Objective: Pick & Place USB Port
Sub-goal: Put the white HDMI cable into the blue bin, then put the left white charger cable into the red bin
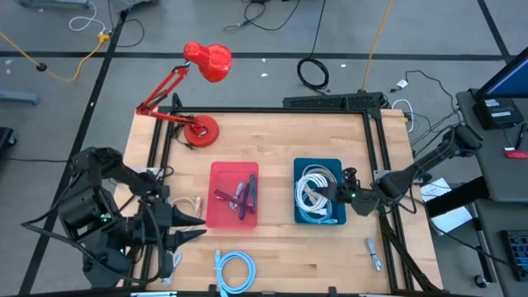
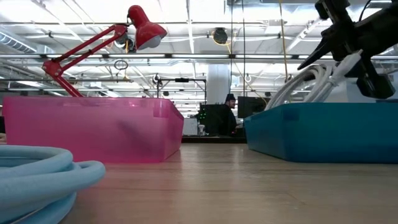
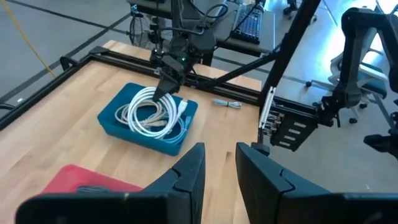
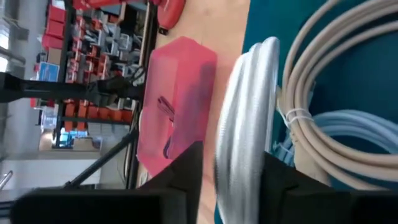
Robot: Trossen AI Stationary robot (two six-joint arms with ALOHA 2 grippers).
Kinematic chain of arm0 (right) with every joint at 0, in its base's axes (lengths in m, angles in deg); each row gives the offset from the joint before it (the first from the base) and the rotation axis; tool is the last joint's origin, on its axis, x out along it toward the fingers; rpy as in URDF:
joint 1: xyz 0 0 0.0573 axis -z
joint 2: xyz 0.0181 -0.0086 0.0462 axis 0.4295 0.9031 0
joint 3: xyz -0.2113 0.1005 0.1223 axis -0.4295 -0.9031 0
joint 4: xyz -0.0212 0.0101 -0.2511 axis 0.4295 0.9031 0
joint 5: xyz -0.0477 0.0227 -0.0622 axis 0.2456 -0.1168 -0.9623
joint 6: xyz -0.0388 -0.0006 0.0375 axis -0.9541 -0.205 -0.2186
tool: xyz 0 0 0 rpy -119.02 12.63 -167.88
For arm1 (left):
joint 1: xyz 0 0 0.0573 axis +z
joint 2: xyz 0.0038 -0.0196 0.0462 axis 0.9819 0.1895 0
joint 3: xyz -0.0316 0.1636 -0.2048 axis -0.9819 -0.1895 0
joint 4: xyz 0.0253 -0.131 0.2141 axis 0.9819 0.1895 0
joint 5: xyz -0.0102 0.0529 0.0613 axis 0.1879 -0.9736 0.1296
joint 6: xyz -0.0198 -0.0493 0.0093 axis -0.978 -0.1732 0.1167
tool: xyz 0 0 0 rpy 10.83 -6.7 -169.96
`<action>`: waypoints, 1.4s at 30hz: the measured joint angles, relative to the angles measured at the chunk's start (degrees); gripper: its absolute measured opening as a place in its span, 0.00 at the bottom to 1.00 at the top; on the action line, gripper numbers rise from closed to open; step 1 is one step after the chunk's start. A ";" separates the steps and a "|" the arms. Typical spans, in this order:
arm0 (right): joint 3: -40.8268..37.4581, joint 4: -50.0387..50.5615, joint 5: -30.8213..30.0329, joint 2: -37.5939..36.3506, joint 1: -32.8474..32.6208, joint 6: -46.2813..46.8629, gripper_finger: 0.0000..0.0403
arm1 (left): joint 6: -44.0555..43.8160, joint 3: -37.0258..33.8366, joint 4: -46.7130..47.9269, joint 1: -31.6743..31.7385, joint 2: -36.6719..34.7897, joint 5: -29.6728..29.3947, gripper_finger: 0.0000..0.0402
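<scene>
Overhead arrangement, left to right: left gripper parked at the table's left front, fingers slightly apart, nothing between them; coiled light-blue cable on the wooden tabletop; translucent pink plastic bin holding dark cables; rectangular teal plastic bin holding coiled white and grey USB cables; right gripper reaching into the teal bin. Right wrist view alone shows the fingers pinching a silvery-white cable loop; low view shows that loop lifted above the bin's rim, plus a red desk lamp behind.
</scene>
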 joint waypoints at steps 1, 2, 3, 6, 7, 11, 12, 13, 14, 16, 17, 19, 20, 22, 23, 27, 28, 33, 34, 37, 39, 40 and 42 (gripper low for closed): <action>0.00 0.19 0.47 -0.18 0.07 0.01 0.26 | -0.04 0.00 0.24 0.12 0.00 0.05 0.22; 0.00 0.33 1.09 -0.39 0.18 -0.01 0.28 | -0.05 0.00 0.42 0.19 -0.01 0.04 0.22; 0.00 0.43 1.38 -0.64 0.22 -0.03 0.30 | 0.02 0.00 0.44 0.22 -0.02 0.04 0.22; 0.00 0.97 1.41 -1.98 0.22 -0.43 0.35 | 0.43 0.00 0.40 0.26 -0.02 0.04 0.22; 0.00 1.20 1.39 -2.53 0.34 -0.54 0.36 | 0.43 0.00 0.40 0.26 -0.02 0.04 0.22; 0.00 3.87 1.59 -4.79 1.22 -0.95 0.38 | 0.42 0.00 0.36 0.16 -0.02 0.08 0.22; 0.00 5.02 1.62 -5.41 1.39 -0.95 0.38 | 0.41 0.00 0.36 -0.07 -0.02 0.09 0.22; 0.00 6.43 1.73 -6.09 1.59 -0.88 0.38 | 0.38 0.00 0.31 -0.18 -0.02 0.08 0.22; 0.00 7.92 2.20 -6.74 1.85 -0.59 0.38 | 0.32 0.00 0.33 -0.26 -0.02 0.08 0.22; 0.00 11.97 3.66 -7.94 2.71 0.03 0.38 | 0.07 0.00 0.31 -0.52 -0.02 0.12 0.22; 0.00 14.62 4.70 -8.46 3.30 0.70 0.38 | -0.16 0.00 0.31 -0.63 -0.02 0.13 0.22; 0.00 19.21 6.32 -9.29 4.49 1.67 0.38 | -0.26 0.00 0.29 -0.89 -0.02 0.10 0.22; 0.00 21.22 7.08 -9.70 5.17 1.98 0.38 | -0.27 0.00 0.29 -0.92 -0.02 0.10 0.22; 0.00 24.55 8.86 -10.28 6.89 2.33 0.38 | -0.27 0.00 0.29 -0.92 -0.02 0.10 0.22; 0.00 25.70 9.62 -10.46 7.84 2.18 0.38 | -0.27 0.00 0.28 -0.92 -0.02 0.08 0.22; 0.02 26.44 12.97 -10.64 12.12 -1.46 0.38 | 0.01 0.00 0.30 -0.77 -0.02 0.06 0.22; 0.10 26.49 13.80 -10.63 13.18 -2.85 0.38 | 0.01 0.00 0.37 -0.60 -0.02 0.05 0.22; 3.15 27.58 15.01 -10.48 18.27 -10.55 0.38 | 0.16 0.00 0.76 -0.29 -0.02 0.06 0.22; 4.25 27.88 14.87 -10.48 19.44 -12.69 0.38 | 0.16 0.00 0.89 -0.27 -0.02 0.04 0.22; 8.54 27.58 12.95 -10.45 22.79 -21.76 0.38 | -0.30 0.00 1.82 -0.27 -0.02 0.03 0.22; 12.05 25.59 10.52 -10.48 24.68 -30.73 0.38 | -0.45 0.00 1.96 -0.27 -0.02 0.04 0.22; 13.76 23.38 9.15 -10.48 25.45 -36.15 0.38 | -0.48 0.00 1.95 -0.27 -0.02 0.02 0.22; 16.25 14.43 5.86 -10.72 26.36 -47.32 0.38 | -0.60 0.00 1.95 -0.27 -0.02 0.02 0.22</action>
